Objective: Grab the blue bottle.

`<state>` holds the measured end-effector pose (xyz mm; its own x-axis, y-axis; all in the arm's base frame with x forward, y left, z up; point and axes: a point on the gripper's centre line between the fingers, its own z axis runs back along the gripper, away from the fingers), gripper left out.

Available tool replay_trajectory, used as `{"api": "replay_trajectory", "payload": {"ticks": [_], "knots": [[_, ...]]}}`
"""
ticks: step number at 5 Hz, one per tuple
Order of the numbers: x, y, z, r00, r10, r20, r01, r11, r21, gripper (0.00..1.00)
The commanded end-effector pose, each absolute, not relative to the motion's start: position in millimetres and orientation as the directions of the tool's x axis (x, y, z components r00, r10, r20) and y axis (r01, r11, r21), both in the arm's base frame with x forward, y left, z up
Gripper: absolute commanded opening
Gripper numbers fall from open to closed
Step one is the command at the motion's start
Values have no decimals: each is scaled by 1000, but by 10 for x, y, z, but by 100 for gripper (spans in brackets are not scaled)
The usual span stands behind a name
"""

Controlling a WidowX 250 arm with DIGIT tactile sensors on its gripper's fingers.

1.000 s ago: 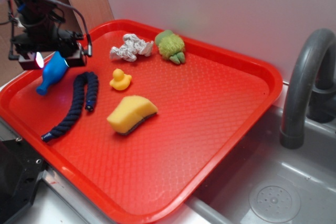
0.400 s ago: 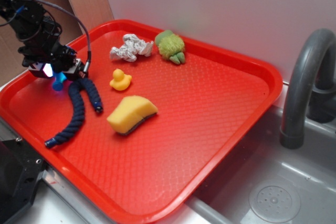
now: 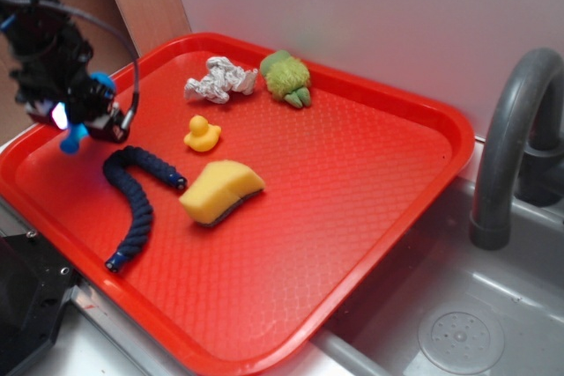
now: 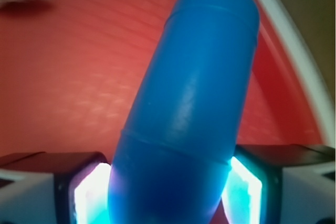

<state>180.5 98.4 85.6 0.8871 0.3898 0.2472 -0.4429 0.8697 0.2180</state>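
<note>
The blue bottle (image 4: 194, 103) fills the wrist view, a smooth sky-blue body wedged between the two lit pads (image 4: 89, 195). My gripper (image 4: 168, 192) is shut on it. In the exterior view the gripper (image 3: 79, 116) hangs over the far left corner of the red tray (image 3: 352, 182). The bottle (image 3: 70, 140) pokes out below it as a narrow blue end, and a second blue bit shows above the fingers. Most of the bottle is hidden by the gripper there.
A dark navy rope (image 3: 137, 200) lies curled just right of the gripper. A yellow duck (image 3: 202, 134), a yellow sponge (image 3: 220, 191), crumpled silver foil (image 3: 218, 79) and a green plush (image 3: 286, 77) sit further right. A grey faucet (image 3: 511, 147) and sink (image 3: 458, 323) border the tray.
The gripper came down over the lying bottle, shut on it and moved left with it. The rope was pushed and now bends into a hook shape.
</note>
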Motion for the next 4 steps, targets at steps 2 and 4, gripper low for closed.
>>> {"api": "replay_trajectory", "payload": {"ticks": [2,4], "knots": [[2195,250,1855,986,119,113,-141,968,210,0],[2129,263,2306,982,63,180,-85,990,113,0]]}}
